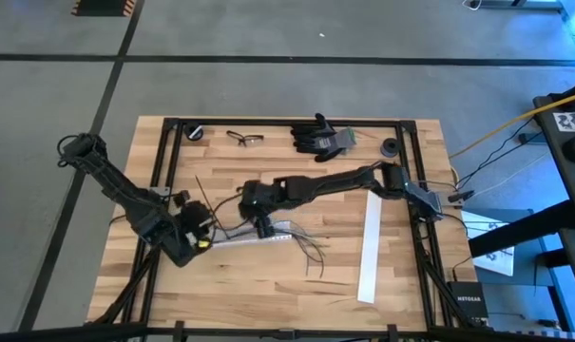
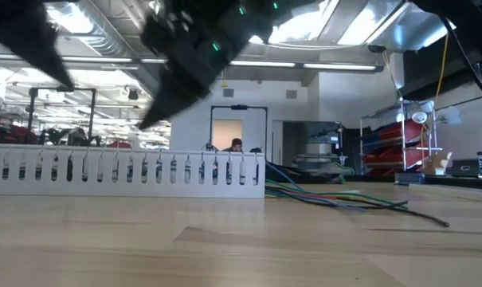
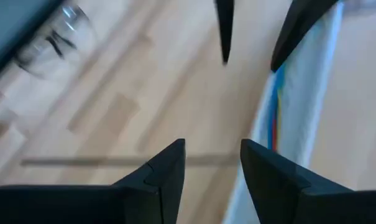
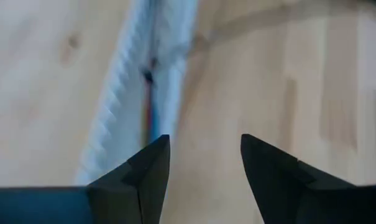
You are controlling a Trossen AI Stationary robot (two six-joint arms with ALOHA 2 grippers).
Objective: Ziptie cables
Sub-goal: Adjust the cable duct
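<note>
Cables point(image 1: 311, 249) in slotted duct point(image 1: 254, 238); left gripper point(image 1: 200, 231), right gripper point(image 1: 265, 226) poised above, fingers spread, empty.

Bare wooden table point(image 1: 268, 285) lies open along the near edge. Mid-table, a slotted white plastic duct point(image 1: 254, 239) and splayed thin cables point(image 1: 311, 252) block passage, both claws hovering there. A long white strip point(image 1: 371, 249) bars the right; black gloves point(image 1: 322, 136) crowd the far edge.

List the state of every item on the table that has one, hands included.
left hand: open, empty, above the duct
right hand: open, empty, over the duct
cables: lying in the slotted duct, loose ends splayed on the table
safety glasses: lying unfolded
gloves: lying in a pile
</note>
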